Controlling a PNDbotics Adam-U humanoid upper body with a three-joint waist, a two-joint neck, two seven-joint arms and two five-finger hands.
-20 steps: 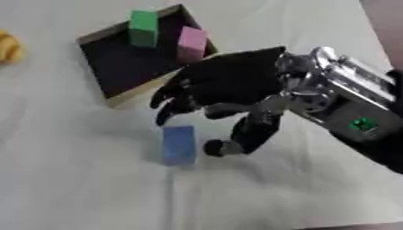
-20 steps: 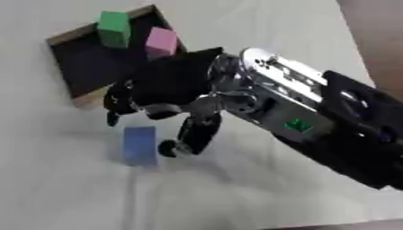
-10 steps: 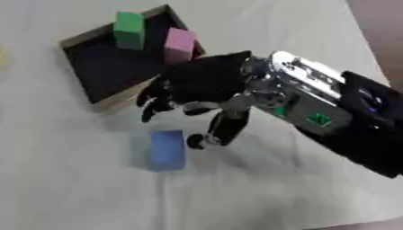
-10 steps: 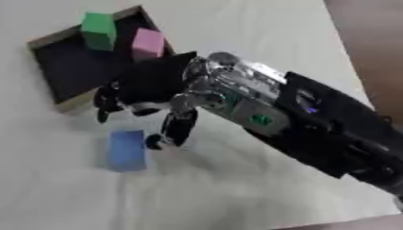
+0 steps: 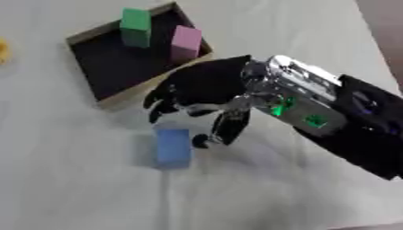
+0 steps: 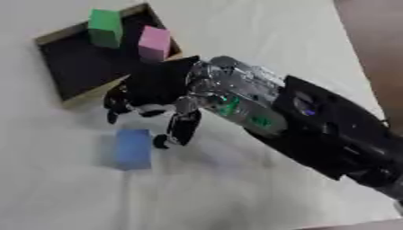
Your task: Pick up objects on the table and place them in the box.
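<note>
Mid tabletop: right hand (image 5: pixel 206 87) hovers just right of blue block (image 5: pixel 172 146), fingers (image 5: pixel 160 99) spread, grasping nothing. Block lies near side of box (image 5: pixel 110 92); green block (image 5: pixel 135 27), pink block (image 5: pixel 185 42) inside.

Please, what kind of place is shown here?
Probably a lab or test table for robot practice: a pale cloth-covered table, a dark box holding a green block and a pink block, and a blue block lying near the robot's right hand.
</note>
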